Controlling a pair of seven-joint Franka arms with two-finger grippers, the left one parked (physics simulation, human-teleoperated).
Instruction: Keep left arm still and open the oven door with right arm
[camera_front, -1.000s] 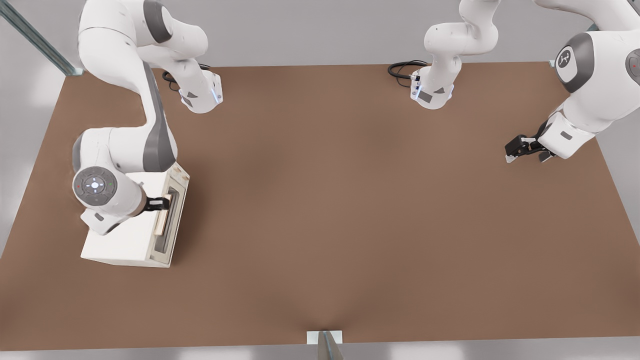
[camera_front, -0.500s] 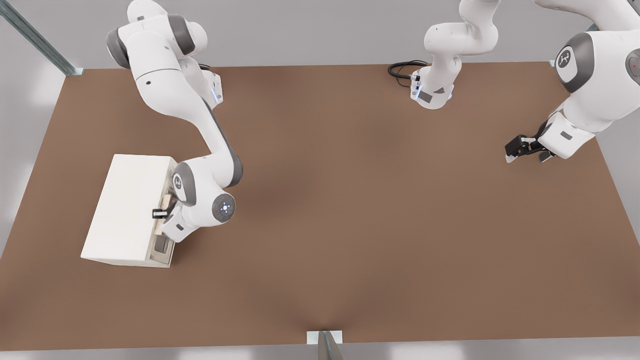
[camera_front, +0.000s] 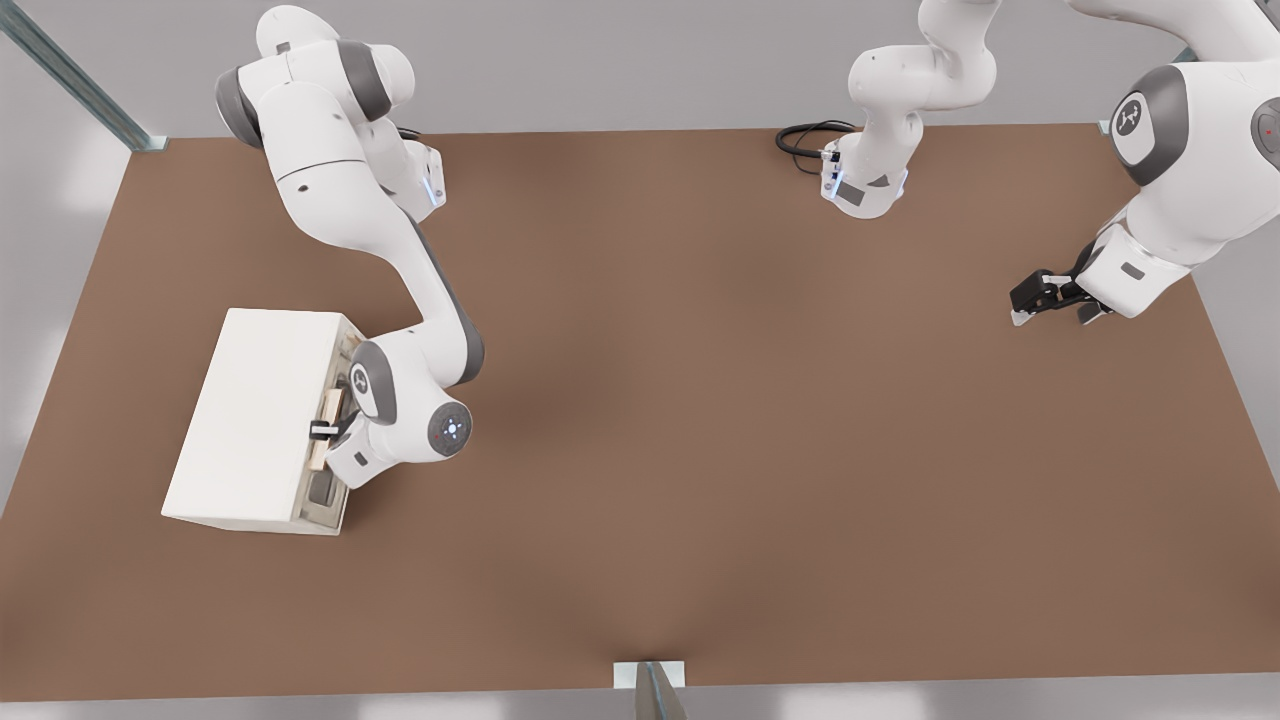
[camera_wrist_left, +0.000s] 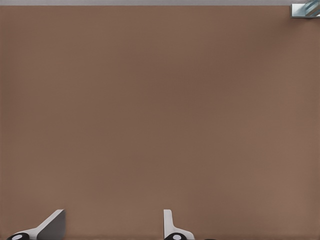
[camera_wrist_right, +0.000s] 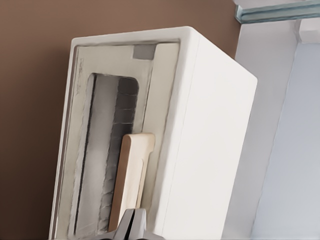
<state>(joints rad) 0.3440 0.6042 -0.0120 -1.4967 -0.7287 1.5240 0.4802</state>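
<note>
The white oven stands on the table at the front view's left. Its oven door, a cream frame around a dark window, lies flat against the box. A pale tan bar handle runs along the door's edge next to the oven's top. The right arm reaches down in front of the door. Its gripper sits on the handle, and in the right wrist view the fingertips are pressed close together over the bar's near end. The left arm hangs at the front view's right.
Bare brown table spreads from the oven toward the front view's right. Two arm bases and a black cable stand at the far edge. A metal post rises at the near edge. The table's edge lies just beyond the oven.
The right arm has swung from above the oven round to the door side and sunk slightly. Its gripper stays at the handle. The door has not moved, nor has the left arm.
</note>
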